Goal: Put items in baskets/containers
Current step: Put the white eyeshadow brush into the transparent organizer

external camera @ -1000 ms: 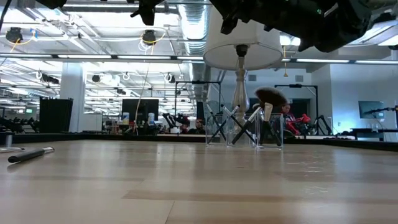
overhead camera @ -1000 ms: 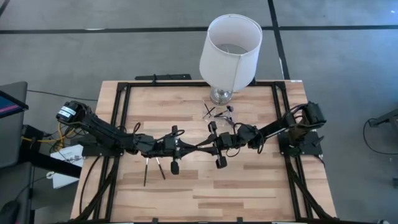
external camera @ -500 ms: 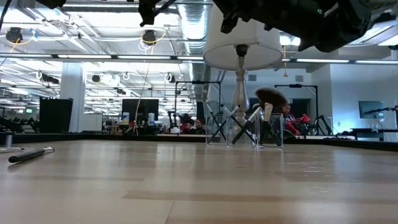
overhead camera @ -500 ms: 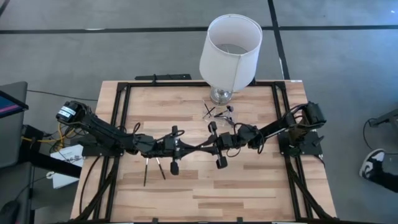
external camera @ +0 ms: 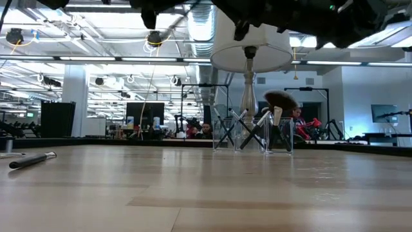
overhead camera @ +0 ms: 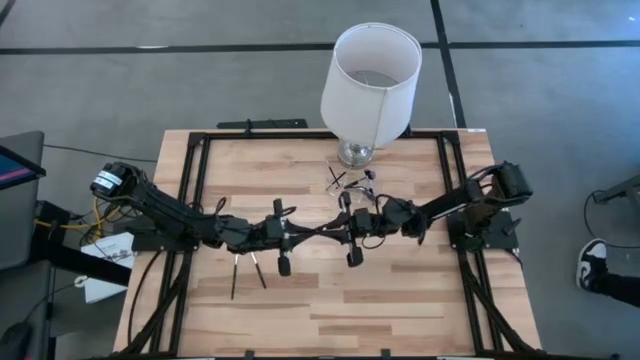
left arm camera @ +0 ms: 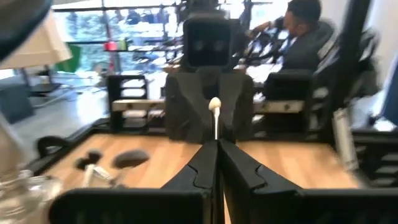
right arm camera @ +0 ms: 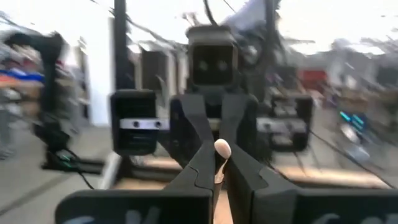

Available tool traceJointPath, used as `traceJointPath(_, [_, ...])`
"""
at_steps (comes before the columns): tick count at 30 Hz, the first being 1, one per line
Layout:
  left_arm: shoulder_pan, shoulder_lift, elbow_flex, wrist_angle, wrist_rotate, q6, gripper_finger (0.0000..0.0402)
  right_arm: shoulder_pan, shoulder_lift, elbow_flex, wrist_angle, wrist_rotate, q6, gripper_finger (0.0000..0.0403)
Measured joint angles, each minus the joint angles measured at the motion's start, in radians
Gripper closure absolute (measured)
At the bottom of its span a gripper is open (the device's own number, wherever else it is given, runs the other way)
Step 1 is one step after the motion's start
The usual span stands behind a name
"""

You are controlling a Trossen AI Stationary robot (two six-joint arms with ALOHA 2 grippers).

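A slim makeup brush (overhead camera: 321, 234) with a thin handle and pale ends hangs above the middle of the table, between my two grippers. My left gripper (overhead camera: 306, 236) comes from the table's left and is shut on it. My right gripper (overhead camera: 336, 232) comes from the right and is shut on it too. The clear tray (overhead camera: 351, 181) stands at the far middle by the lamp's base, with several brushes leaning in it (external camera: 257, 132). Two more brushes (overhead camera: 233, 276) (overhead camera: 259, 270) lie flat on the table at the near left. My left gripper pinches the brush's thin shaft (left arm camera: 216, 132) between its two fingers, level, from the table's left, with the fingers along the brush. A pale end (left arm camera: 214, 104) sticks out past the fingertips. The brush is clear of the table. My right gripper pinches the same brush between its two fingers, level, from the table's right. A rounded pale end (right arm camera: 222, 149) shows just past the fingertips. The fingers lie along the brush, which is clear of the table.
A big white lampshade (overhead camera: 371, 72) on a glass base (overhead camera: 356, 152) stands at the far middle, right behind the tray. A black frame (overhead camera: 190, 190) runs along the table's sides. A person's shoe (overhead camera: 600, 270) shows on the floor at the right.
Both grippers have shifted a little sideways over the middle of the table, still shut on the brush between them. The brush stays level and clear of the table.
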Motion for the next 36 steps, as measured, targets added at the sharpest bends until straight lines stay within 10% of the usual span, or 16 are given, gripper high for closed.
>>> traceJointPath(14, [0.041, -0.049, 0.001, -0.112, -0.058, 0.018, 0.0311, -0.010, -0.352, -0.013, -0.666, 0.847, -0.030, 0.0397])
traceJointPath(36, [0.070, -0.049, 0.000, -0.165, -0.060, 0.007, 0.0309, -0.284, -0.036, 0.092, -0.734, 0.630, 0.117, 0.0351])
